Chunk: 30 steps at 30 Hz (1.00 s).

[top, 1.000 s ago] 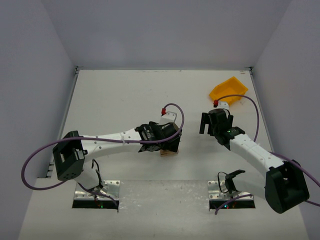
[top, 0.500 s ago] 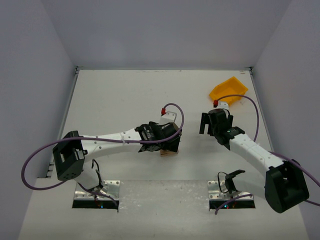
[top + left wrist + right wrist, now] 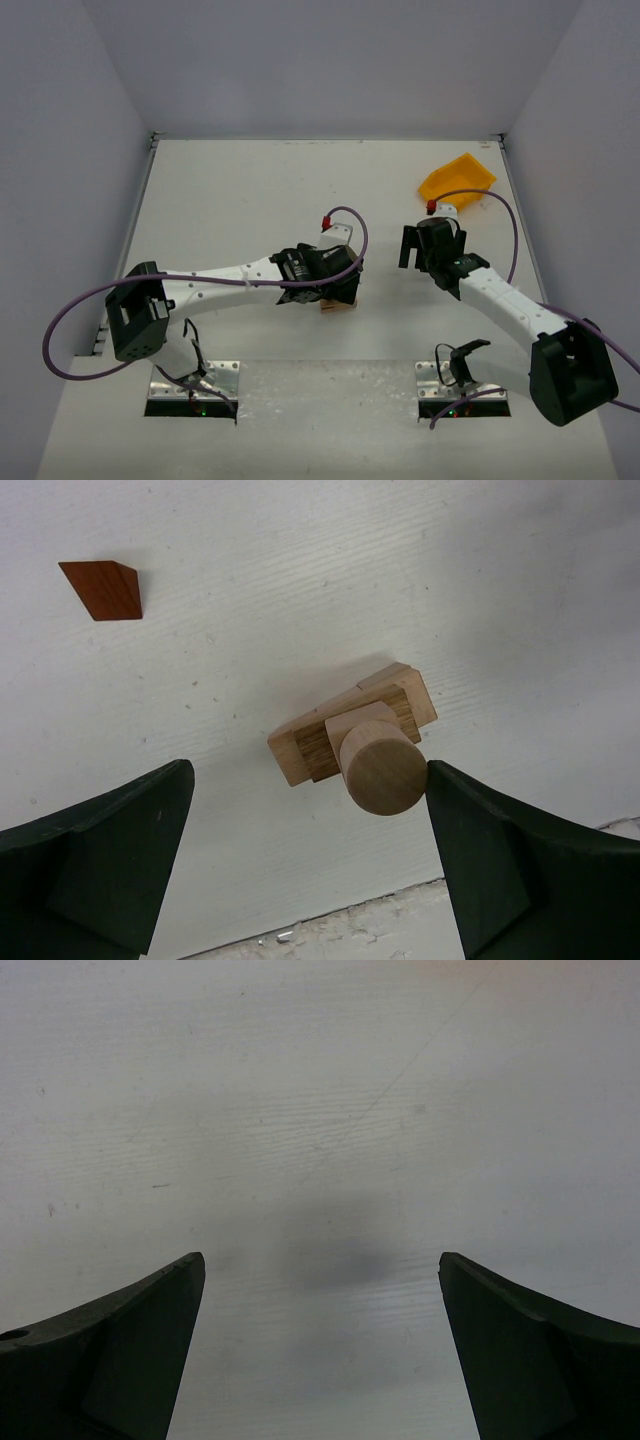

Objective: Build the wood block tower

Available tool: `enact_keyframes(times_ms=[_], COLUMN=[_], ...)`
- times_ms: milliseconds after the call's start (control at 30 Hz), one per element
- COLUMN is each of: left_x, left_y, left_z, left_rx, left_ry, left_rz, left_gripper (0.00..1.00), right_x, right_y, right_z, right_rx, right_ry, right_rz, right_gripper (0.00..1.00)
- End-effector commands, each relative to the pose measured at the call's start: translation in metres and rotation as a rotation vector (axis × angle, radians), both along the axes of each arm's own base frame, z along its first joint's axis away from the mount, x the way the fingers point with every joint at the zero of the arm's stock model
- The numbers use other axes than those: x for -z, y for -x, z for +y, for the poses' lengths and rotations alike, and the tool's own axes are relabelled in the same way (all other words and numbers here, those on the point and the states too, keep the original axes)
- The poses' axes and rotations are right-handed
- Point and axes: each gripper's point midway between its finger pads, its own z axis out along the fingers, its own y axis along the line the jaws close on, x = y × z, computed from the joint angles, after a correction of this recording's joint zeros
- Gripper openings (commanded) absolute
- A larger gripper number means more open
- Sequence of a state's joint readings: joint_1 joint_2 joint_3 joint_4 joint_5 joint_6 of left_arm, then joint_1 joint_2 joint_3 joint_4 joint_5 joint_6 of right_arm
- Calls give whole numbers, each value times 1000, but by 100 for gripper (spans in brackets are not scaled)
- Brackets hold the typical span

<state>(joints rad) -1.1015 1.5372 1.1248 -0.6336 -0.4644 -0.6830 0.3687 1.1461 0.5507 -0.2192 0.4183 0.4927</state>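
Note:
The wood block tower stands on the white table as a short stack of pale tan blocks with a round wooden cylinder on top. My left gripper hangs open above it, and its right finger is right beside the cylinder without gripping it. A dark reddish-brown block lies alone on the table, apart from the stack. In the top view the left gripper covers most of the tower. My right gripper is open over bare table, holding nothing, and in the top view the right gripper is right of the tower.
A yellow plastic bin sits at the back right near the wall. Purple cables loop over both arms. The table's near edge runs just below the tower in the left wrist view. Grey walls enclose the table on three sides.

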Motion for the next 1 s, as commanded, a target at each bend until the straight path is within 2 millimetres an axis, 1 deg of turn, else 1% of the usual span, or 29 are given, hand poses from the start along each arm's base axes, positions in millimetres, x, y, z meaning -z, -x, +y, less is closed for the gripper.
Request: enact_keyframes(times_ms=[0,533,667,800,933,967], left_x=[-18,-20,-21,-23,-36,-37], left_y=[-3,-5,-3,1,8,9], left_z=[-4,0,-1,-10,-25,-24], left_rx=[-11,-27,-19,35,121,122], left_ry=[41,32,38,77,173,175], left_rz=[-40,-51,-45,-36,-37,-38], left_gripper=[97,98,98,99,99,99], right_x=[-18,-17,-17,-17,-15,-16], right_y=[-14,-14,-14,-14,-14,-15], right_z=[2,2,1,2,2,2], right_rx=[12,12,13,12,10,10], right_ry=[-5,-5,-6,-6,-3,-3], right_rz=[-53,-50,-49,-48,-44,-44], right_gripper=[99,99,99,99,99,99])
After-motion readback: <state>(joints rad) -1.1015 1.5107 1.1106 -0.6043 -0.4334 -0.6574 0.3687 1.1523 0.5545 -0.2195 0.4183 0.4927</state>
